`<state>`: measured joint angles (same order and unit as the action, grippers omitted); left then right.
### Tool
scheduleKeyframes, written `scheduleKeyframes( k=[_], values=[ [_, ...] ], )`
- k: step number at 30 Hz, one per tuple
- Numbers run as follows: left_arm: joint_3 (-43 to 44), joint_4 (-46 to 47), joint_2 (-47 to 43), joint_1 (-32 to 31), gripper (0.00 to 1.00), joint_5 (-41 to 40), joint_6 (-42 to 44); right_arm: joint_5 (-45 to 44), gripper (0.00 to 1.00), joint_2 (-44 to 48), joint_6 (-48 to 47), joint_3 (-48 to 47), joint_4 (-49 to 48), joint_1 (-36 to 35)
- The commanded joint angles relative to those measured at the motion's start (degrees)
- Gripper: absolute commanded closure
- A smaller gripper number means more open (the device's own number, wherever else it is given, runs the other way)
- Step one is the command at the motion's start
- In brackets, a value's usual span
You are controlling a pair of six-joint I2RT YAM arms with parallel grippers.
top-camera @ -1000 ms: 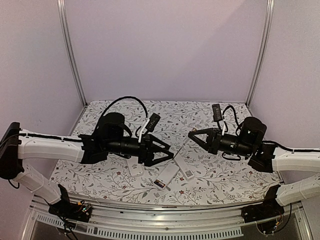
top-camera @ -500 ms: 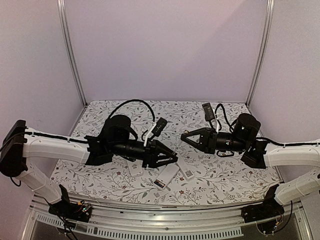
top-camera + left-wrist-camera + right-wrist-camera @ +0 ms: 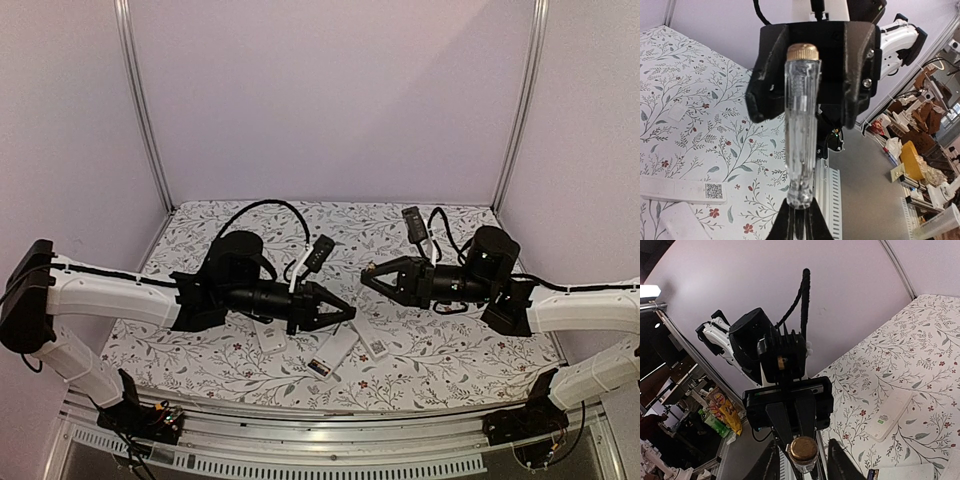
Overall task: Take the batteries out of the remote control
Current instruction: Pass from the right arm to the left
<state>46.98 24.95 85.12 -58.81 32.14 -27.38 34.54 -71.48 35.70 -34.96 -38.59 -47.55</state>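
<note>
Your left claw (image 3: 800,222) pinches 1 clear tool (image 3: 800,125); right claw (image 3: 804,462) spread around its cap (image 3: 802,449); 3 white remote parts (image 3: 270,336) (image 3: 338,348) (image 3: 373,346) on the worktop (image 3: 450,360).

L fingers (image 3: 784,227) clamped onto tool (image 3: 800,125); R fingers (image 3: 769,465) let go.

My left pincer (image 3: 350,313) and right pincer (image 3: 366,275) are black. The tool (image 3: 800,125) is clear with a brass-gold cap. The cloth (image 3: 700,90) is white with grey-green sprigs and small red flowers. The remote (image 3: 680,190) is white.
</note>
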Motion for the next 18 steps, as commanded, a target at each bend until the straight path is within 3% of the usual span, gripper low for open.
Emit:
scheduleKeyframes(
  k=[1, 4, 7, 11, 18],
  values=[
    [-0.5, 0.7, -0.2, -1.9, 1.00, -5.8, 2.1, -3.5, 0.46, 0.3, -0.1, -1.3, 2.9, 0.3],
    [-1.3, -0.8, -1.2, -3.2, 1.00, -16.2, 3.1, -10.7, 0.28, 1.5, 0.4, -2.2, 7.8, 0.2],
    [-0.8, -4.5, -1.0, -4.2, 1.00, -25.6, 3.4, -19.4, 0.25, 2.0, 2.1, -4.6, 15.8, -0.2],
    [1.3, -8.9, 0.3, -5.5, 1.00, -33.6, 2.9, -25.7, 0.31, 0.6, 4.0, -7.3, 20.8, -2.7],
    [1.4, -8.6, 1.0, -6.2, 1.00, -34.7, 1.4, -30.9, 0.41, -3.4, 6.0, -10.5, 23.2, -5.5]
  ],
)
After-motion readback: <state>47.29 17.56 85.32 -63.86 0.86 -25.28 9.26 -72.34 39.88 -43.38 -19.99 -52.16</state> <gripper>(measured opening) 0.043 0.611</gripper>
